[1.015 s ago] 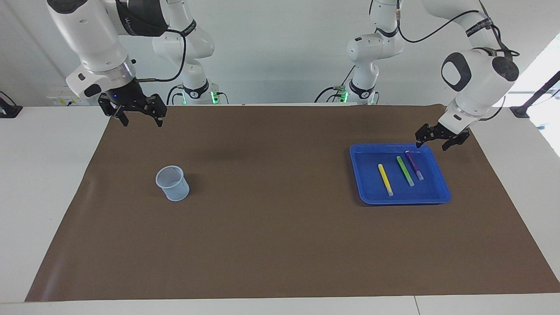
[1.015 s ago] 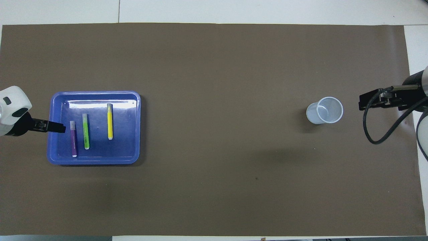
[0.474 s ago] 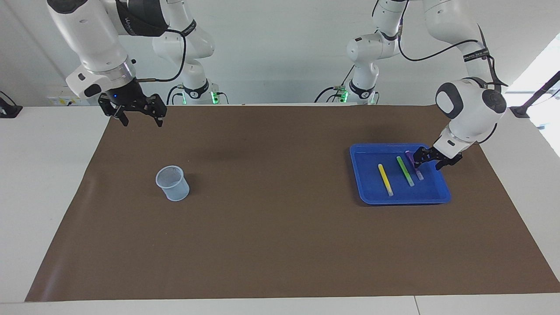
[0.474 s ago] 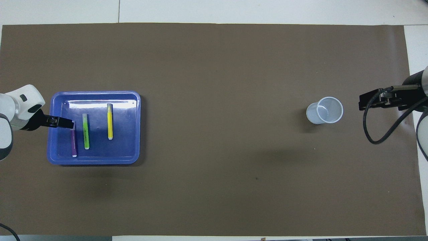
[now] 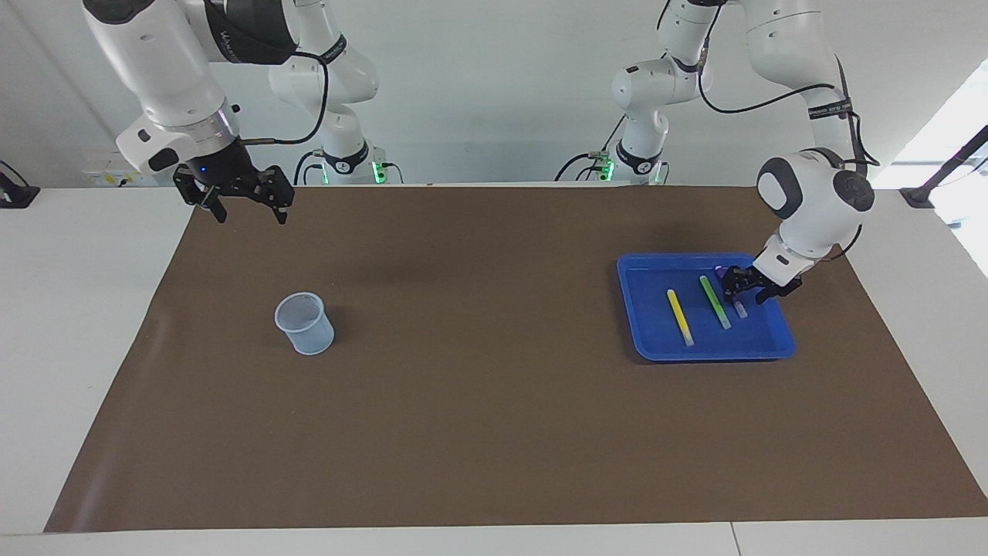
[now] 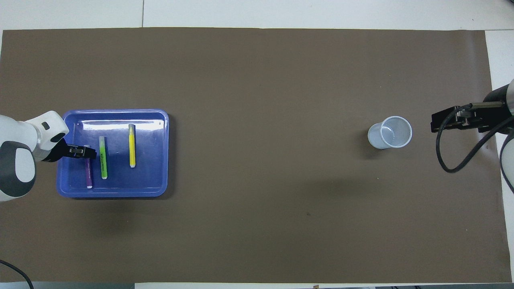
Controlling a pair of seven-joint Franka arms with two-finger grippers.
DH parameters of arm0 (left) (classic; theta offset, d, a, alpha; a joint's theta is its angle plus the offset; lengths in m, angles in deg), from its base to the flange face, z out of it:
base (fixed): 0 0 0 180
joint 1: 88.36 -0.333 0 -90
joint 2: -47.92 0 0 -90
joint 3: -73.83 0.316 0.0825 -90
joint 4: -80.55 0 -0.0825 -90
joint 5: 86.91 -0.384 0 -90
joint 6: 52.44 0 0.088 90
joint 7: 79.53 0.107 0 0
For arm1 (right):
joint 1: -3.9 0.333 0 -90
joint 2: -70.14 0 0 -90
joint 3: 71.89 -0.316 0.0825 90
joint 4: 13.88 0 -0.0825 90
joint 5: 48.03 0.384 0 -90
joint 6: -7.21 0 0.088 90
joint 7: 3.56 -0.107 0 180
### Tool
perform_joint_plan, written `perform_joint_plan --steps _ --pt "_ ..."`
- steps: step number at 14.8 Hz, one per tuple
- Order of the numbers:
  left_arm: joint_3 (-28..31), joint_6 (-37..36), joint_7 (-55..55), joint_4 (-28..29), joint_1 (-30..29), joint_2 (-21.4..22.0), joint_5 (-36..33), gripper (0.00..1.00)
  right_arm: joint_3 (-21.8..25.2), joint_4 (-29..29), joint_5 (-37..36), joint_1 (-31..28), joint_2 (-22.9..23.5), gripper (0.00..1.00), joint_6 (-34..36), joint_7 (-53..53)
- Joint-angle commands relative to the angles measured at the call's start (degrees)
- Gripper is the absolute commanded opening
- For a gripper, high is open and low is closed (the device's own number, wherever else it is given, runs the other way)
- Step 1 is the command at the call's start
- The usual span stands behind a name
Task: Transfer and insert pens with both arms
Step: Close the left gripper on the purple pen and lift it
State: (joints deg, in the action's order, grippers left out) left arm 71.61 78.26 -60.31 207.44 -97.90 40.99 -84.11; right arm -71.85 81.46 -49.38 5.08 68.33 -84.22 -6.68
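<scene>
Reaching into the tray [image 5: 641, 340], left gripper [image 5: 747, 287] straddles the purple pen [image 6: 88, 172], fingers not visibly pinching; green, yellow lie at its three o'clock overhead; right gripper [image 5: 245, 208] waits spread near the cup [image 5: 305, 324], ready to receive

I count three pens in the one blue tray [image 5: 781, 340]: one yellow pen [image 5: 679, 316], one green pen [image 5: 715, 302], one purple pen [image 6: 88, 173]. One clear cup [image 5: 306, 324] stands well apart from the tray. One brown mat [image 5: 494, 432] covers my worktop [image 5: 69, 324].
</scene>
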Motion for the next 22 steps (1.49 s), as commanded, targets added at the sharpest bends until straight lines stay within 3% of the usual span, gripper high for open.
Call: perform_joint_plan --steps 1,15,18,22 --pt "-0.24 1.57 0.21 1.52 -0.65 0.52 0.19 0.68 -0.13 0.99 0.91 -0.56 -0.83 1.00 0.19 1.45" --pt "-0.15 3.07 -0.15 3.02 -1.09 0.34 0.10 0.56 -0.21 1.87 0.91 0.05 -1.36 1.00 0.02 1.19" --pt "-0.15 3.07 -0.15 3.02 -1.09 0.34 0.10 0.39 -0.21 1.87 0.91 0.05 -1.36 1.00 0.02 1.19" --pt "-0.15 3.07 -0.94 3.02 -1.09 0.26 0.10 0.00 -0.21 1.87 0.91 0.05 -1.45 1.00 0.02 1.19"
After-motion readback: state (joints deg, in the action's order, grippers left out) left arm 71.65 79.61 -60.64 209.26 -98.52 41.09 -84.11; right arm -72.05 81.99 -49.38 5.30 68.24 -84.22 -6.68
